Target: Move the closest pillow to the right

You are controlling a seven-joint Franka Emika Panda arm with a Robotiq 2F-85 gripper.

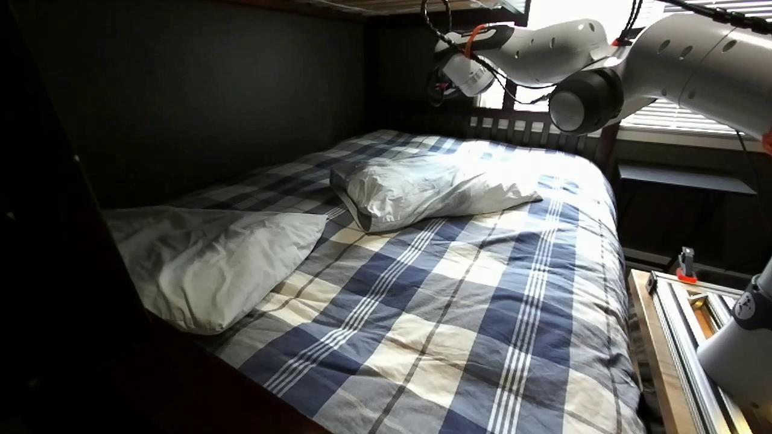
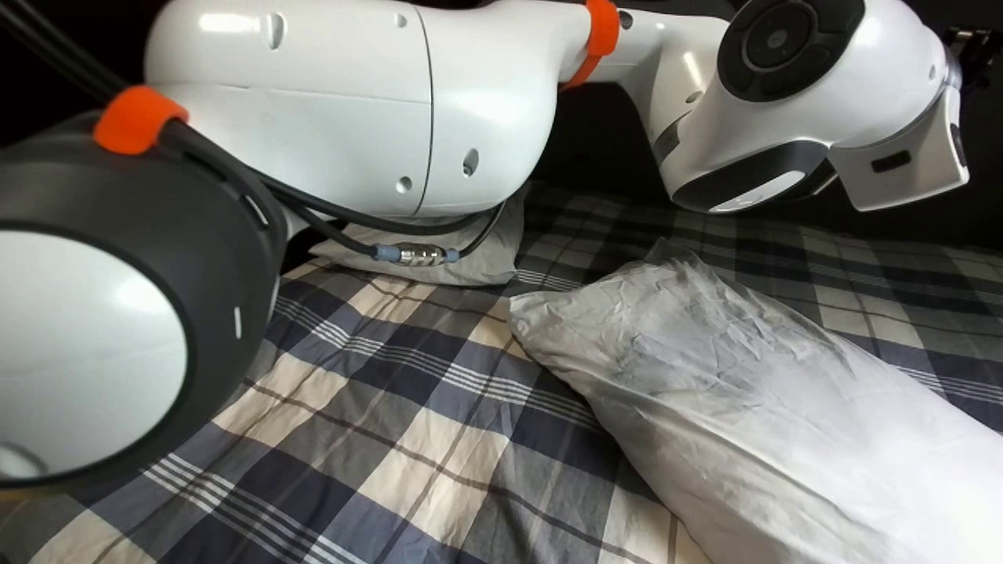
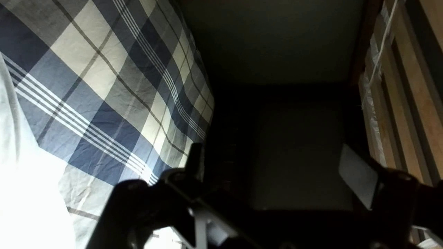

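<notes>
Step judged: positioning, pre-grasp or post-release unclear; if the former, next move called for tipping down and descending. Black two-fingered gripper [image 3: 277, 169] stood wide, holding nothing, rolled sideways, aimed roughly level; white jointed arm [image 1: 552, 51] held it above the blue-and-cream plaid bed [image 1: 422, 337]. Crumpled pale-grey fabric pillow [image 1: 410, 187], likely the target, lay below the gripper, apart from it; second pale-grey fabric pillow [image 1: 217, 265] lay farther off.

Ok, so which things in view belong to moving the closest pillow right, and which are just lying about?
For the job:
end effector, open
nearer pillow, going by the end effector; likely the target
plaid bedspread underneath

Just lying about:
farther pillow
wooden slats overhead
window blinds
</notes>
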